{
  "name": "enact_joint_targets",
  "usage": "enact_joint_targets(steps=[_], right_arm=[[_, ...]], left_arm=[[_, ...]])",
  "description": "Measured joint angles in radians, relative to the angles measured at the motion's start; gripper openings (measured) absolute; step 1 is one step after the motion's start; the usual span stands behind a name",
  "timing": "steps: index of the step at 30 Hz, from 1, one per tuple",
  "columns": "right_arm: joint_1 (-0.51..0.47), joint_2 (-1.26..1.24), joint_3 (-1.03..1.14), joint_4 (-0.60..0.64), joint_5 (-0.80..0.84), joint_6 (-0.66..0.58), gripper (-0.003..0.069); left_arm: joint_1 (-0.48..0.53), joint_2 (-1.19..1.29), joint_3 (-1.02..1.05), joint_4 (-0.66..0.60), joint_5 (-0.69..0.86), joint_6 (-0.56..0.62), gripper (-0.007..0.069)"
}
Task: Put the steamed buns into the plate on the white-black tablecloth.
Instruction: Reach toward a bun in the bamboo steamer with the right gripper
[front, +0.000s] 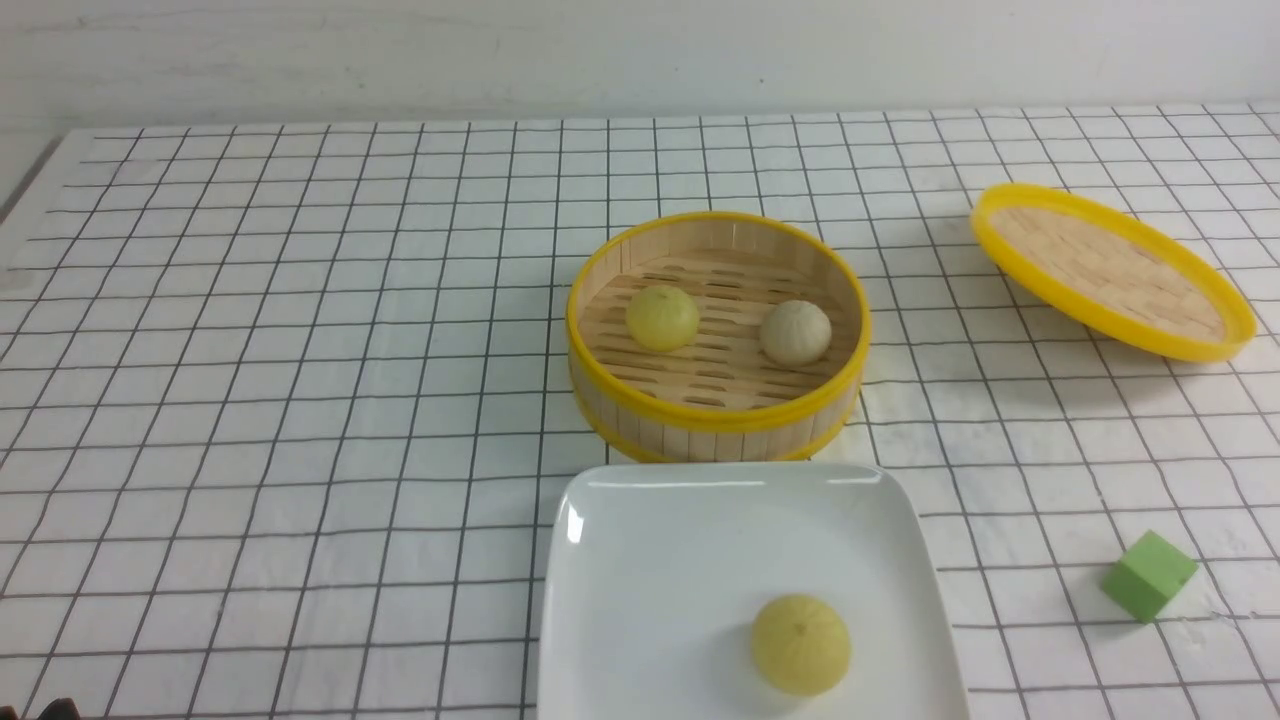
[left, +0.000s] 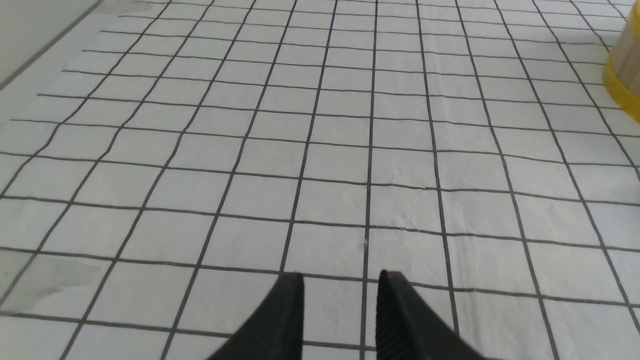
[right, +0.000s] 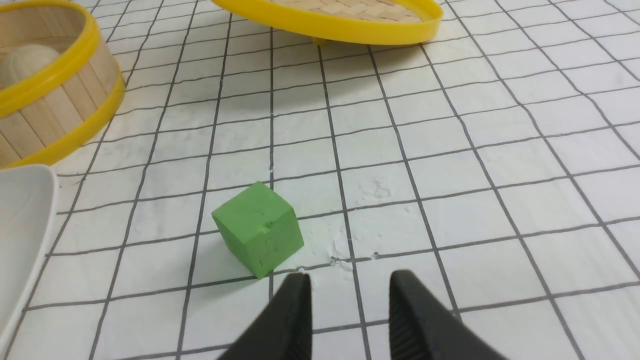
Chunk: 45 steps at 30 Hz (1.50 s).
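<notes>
Steamed buns — one plated, two in steamer.
Pale yellow domed bun (front: 800, 643) at 5 o'clock on glossy white square plate (front: 620, 560); second yellow bun (front: 662, 317) and off-white bun (front: 796, 331) in round yellow-rimmed bamboo steamer (front: 716, 415) at plate's 12 o'clock. Left claw (left: 340, 287), right claw (right: 350, 285) — parted, empty.

Plate: the plate (front: 600, 560), lying at the near edge of the tablecloth (front: 300, 400), is running off the front view's lower edge. Its near rim is not showing.
Steamer: the steamer (front: 715, 415) is showing only a sliver of wall in the left wrist view.
Off-white bun: the steamer wall is hiding the lower part of the off-white bun (right: 25, 62).
Lid: the right wrist picture's edge is cutting off the far part of the lid (right: 325, 27).
Left gripper: the left gripper (left: 341, 275) is showing only two black tips.
Right gripper: the right gripper (right: 350, 275) likewise.
Dark shape: the dark shape (front: 45, 710) is staying too small to tell.
</notes>
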Motion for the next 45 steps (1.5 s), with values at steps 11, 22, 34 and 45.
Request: enact_joint_targets(steps=[11,22,34,45], right_arm=[[0.000,0.000,0.001,0.019,-0.004,0.011,0.0240],[0.000,0.000,0.008,0.501,-0.055,0.299,0.0240],[0.000,0.000,-0.037,0.553,-0.024,0.244,0.0192],[0.000,0.321,-0.491,0.373,0.437,-0.045,-0.0001]], left_arm=[[0.000,0.000,0.000,-0.007,0.000,-0.019,0.0241],[0.000,0.000,0.001,-0.584,0.010,-0.562,0.0241],[0.000,0.000,-0.058,-0.733,0.032,-0.554,0.0201],[0.000,0.335,-0.458,-0.492,0.393,-0.268,0.0002]])
